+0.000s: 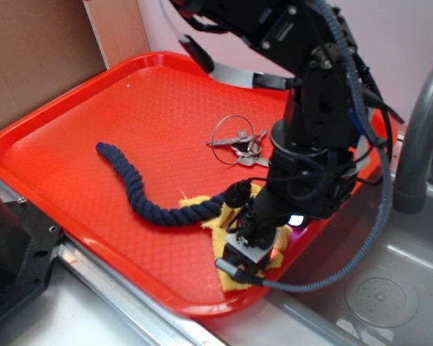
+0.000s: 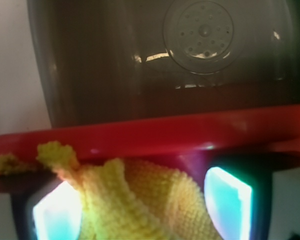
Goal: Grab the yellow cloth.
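The yellow cloth [image 1: 239, 282] lies crumpled at the front right of the red tray [image 1: 79, 130], mostly hidden under my gripper [image 1: 249, 249]. In the wrist view the yellow cloth [image 2: 140, 195] is bunched into raised folds between the two glowing pads [image 2: 57, 215], and my gripper [image 2: 142, 212] is open around it. The cloth presses against the left pad and reaches close to the right one. One frayed corner [image 2: 55, 152] sticks up toward the tray's rim [image 2: 165, 132].
A dark navy rope [image 1: 141, 198] curves across the tray, its end touching the cloth. A key ring with keys [image 1: 242, 144] lies behind the gripper. A steel sink [image 1: 390, 288] with a drain and a grey faucet [image 1: 418, 137] are on the right. Cardboard [image 1: 36, 50] stands at back left.
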Motion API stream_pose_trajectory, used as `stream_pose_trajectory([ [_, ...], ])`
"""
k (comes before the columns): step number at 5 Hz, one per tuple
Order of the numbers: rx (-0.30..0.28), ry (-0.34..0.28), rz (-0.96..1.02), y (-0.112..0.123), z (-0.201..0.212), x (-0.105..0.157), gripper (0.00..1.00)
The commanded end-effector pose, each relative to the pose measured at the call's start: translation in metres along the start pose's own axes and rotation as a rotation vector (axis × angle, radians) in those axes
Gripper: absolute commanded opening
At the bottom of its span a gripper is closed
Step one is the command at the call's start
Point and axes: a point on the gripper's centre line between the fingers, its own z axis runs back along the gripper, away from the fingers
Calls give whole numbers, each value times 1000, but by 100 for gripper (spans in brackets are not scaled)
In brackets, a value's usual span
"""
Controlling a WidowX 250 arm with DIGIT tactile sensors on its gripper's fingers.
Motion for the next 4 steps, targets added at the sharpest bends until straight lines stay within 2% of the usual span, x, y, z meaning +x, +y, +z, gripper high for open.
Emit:
stream_pose_trajectory([
  [1,42,-83,19,-31,25,-22,0],
  [2,50,-103,55,-32,30,-33,0],
  [4,69,-110,77,-35,38,-35,0],
])
